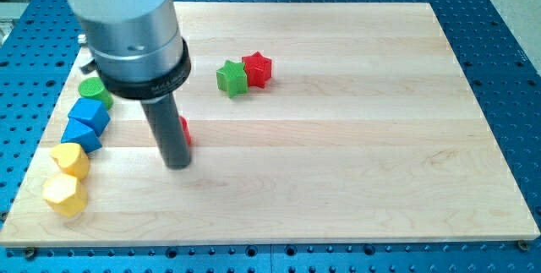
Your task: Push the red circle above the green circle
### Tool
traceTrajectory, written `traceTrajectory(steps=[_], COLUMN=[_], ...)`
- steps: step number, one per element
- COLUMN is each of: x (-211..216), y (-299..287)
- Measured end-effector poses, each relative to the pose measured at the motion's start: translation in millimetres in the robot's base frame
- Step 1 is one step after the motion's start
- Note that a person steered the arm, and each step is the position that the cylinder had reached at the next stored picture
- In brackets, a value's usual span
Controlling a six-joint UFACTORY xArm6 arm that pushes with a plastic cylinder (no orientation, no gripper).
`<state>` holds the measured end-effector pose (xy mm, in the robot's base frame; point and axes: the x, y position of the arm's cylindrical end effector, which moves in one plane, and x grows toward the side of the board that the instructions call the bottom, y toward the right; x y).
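We see our tip (pixel 177 165) down on the board (pixel 355 163), left of centre, with the thick grey arm (pixel 127 28) coming in from 11 o'clock. There are no jaws here to read, just the plain rod. The red circle (pixel 184 130) is mostly hidden behind the rod: only a sliver peeks out on its 3 o'clock side, touching or nearly so. The green circle (pixel 94 91) sits near the left edge, at 10 o'clock from our tip, partly covered by the arm. Just below it lie two blue blocks (pixel 87 122), then two yellow blocks (pixel 68 176) at 8 o'clock. Up at 1 o'clock a green star (pixel 231 79) and red star (pixel 256 69) touch side by side.
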<state>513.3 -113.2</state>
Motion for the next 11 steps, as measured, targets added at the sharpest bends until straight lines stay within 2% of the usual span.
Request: traceTrajectory(steps=[1, 2, 3, 5, 6, 7, 8, 9, 10, 11], x=[-25.7, -31.9, -65.5, -35.9, -40.4, -27.1, -56.0, -104.2, -119.9, -61.9], y=[0.6, 21.7, 22.9, 31.0, -19.0, -22.0, -27.0, -27.5, -16.5, 13.0])
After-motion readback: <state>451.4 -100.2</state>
